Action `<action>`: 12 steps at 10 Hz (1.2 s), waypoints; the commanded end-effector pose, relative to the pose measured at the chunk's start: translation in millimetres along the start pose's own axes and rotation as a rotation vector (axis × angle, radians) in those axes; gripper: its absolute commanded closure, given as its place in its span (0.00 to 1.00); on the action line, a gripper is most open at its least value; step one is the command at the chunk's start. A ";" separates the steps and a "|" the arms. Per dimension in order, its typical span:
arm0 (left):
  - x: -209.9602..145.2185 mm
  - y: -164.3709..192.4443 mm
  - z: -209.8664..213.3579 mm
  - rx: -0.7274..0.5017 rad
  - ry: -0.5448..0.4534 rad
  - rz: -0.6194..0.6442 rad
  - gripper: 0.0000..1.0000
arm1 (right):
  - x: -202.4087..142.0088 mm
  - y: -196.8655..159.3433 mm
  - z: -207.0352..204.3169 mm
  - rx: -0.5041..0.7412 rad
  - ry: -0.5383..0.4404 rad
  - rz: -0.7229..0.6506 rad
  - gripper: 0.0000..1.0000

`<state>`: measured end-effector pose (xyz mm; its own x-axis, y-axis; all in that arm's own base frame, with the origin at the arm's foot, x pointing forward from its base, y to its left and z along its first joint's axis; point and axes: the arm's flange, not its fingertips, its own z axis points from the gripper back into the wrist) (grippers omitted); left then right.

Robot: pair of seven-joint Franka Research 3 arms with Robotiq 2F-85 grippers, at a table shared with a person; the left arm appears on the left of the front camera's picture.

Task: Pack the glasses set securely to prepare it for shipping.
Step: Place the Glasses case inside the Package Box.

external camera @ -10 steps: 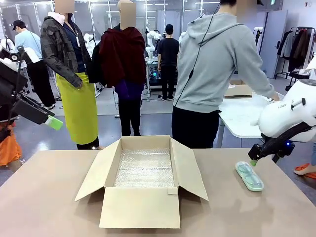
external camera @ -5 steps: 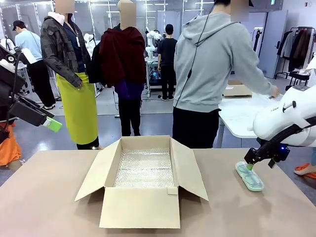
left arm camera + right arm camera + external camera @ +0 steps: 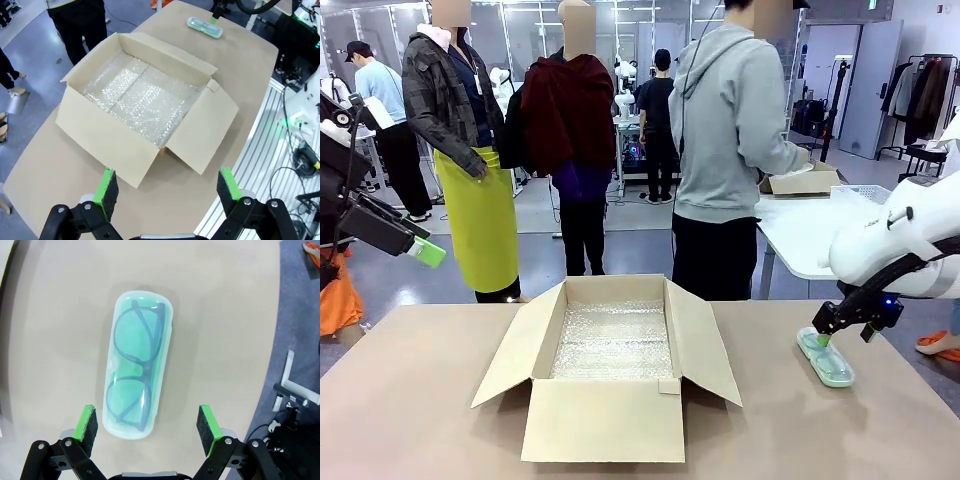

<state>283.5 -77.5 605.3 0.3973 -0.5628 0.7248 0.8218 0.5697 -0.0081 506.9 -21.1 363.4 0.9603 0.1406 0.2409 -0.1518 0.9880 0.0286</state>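
Left claw [image 3: 166, 186]: jaws wide, up in the air beyond the worktop's [image 3: 410, 400] left edge.

Box [image 3: 605, 420]: middle of the worktop, all flaps open. Bubble wrap [image 3: 613, 340] lines its floor.

Mint case [image 3: 825, 358]: on the worktop close to the right edge, lying flat, closed. Dark-framed glasses [image 3: 134, 372] show through the lid. The long axis runs from the far edge toward the near edge, with the near end swung slightly to the right.

Right claw [image 3: 820, 337]: jaws wide, low over the case's far end, one pad on each side of its short width. Cannot tell if it touches the case.
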 end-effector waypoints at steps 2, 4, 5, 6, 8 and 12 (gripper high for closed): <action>0.5 0.4 1.3 0.001 -0.003 -0.003 0.00 | 21.7 6.2 -31.3 0.017 0.052 -0.010 0.00; 0.5 0.4 1.3 0.001 -0.003 -0.003 0.00 | 31.0 10.9 -44.2 0.023 0.065 -0.028 0.00; 0.5 0.4 1.3 0.001 -0.003 -0.003 0.00 | 35.2 10.3 -51.3 0.030 0.073 -0.040 0.00; 0.5 0.4 1.3 0.001 -0.003 -0.003 0.00 | 38.0 9.4 -57.3 0.042 0.080 -0.043 0.00; 0.5 0.4 1.3 0.001 -0.003 -0.003 0.00 | 41.2 8.4 -66.5 0.041 0.113 -0.057 0.00; 0.5 0.4 1.3 0.001 -0.003 -0.003 0.00 | 41.3 10.5 -68.6 0.036 0.128 -0.063 0.38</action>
<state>283.7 -77.5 605.2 0.3978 -0.5630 0.7244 0.8215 0.5701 -0.0080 559.8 -6.3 307.0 0.9847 0.1096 0.1356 -0.1195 0.9905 0.0678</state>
